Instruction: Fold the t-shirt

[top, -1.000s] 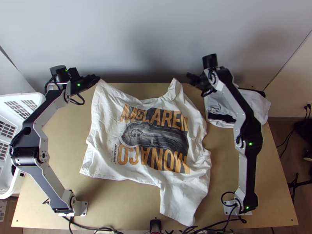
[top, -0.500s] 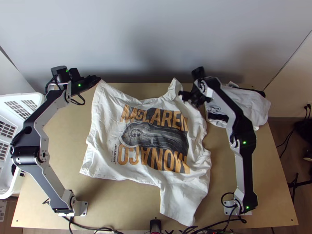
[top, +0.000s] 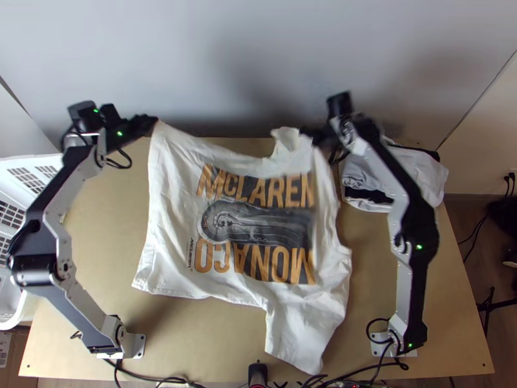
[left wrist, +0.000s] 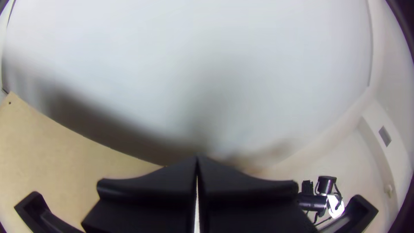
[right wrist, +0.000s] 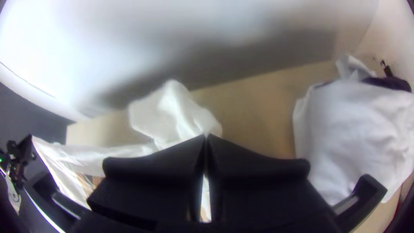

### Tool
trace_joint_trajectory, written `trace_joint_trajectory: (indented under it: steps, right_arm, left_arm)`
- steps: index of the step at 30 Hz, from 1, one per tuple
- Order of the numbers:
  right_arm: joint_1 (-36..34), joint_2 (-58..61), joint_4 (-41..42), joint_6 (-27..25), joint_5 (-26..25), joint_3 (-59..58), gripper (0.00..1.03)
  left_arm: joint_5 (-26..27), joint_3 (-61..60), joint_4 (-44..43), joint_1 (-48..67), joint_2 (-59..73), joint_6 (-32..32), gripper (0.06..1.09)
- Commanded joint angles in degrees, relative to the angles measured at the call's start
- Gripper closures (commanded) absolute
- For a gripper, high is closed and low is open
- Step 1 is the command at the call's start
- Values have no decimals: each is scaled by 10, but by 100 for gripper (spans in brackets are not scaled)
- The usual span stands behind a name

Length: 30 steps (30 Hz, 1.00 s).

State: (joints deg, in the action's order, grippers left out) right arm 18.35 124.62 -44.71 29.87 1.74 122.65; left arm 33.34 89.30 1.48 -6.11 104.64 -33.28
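Since the earlier frame, the right gripper (top: 306,133) has moved away from the near edge, drawing cloth with it, and the left gripper (top: 154,123) has shifted slightly outward with its corner. Nearest, one sleeve of the t-shirt (top: 171,194) points toward the near edge of the table (top: 194,336); beyond it the shirt body lies spread in the middle, print up and lightly wrinkled. A white basket (top: 32,161) stands at the left. Farther off, both grippers are closed, fingertips together, the left pinching a raised far corner, the right the shirt beside a bunched flap. White-and-dark cloth (top: 423,174) lies heaped at far right, before the wall (top: 258,58).
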Motion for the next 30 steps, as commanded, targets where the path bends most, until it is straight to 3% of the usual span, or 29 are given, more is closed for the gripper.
trace_joint_trajectory:
  steps: [1, 8, 13, 22, 27, 30]
  right_arm:
    - [-3, -117, 54, 34, 2, 76, 100]
    - [0, -268, 73, 56, 22, 51, 100]
    - [-4, -446, 81, 67, 98, -17, 100]
    - [101, -663, 201, 60, 115, -16, 101]
    - [76, -726, 197, 142, 191, -14, 101]
    - [63, -738, 190, 166, 209, -5, 101]
  left_arm:
    - [29, 46, -27, -19, -89, -134, 105]
    - [45, 113, -43, -28, -189, -221, 105]
    - [74, 110, -45, -36, -320, -280, 105]
    - [89, 250, -44, -47, -483, -328, 105]
    - [91, 264, -38, -46, -566, -397, 105]
    - [98, 272, -35, -47, -579, -417, 105]
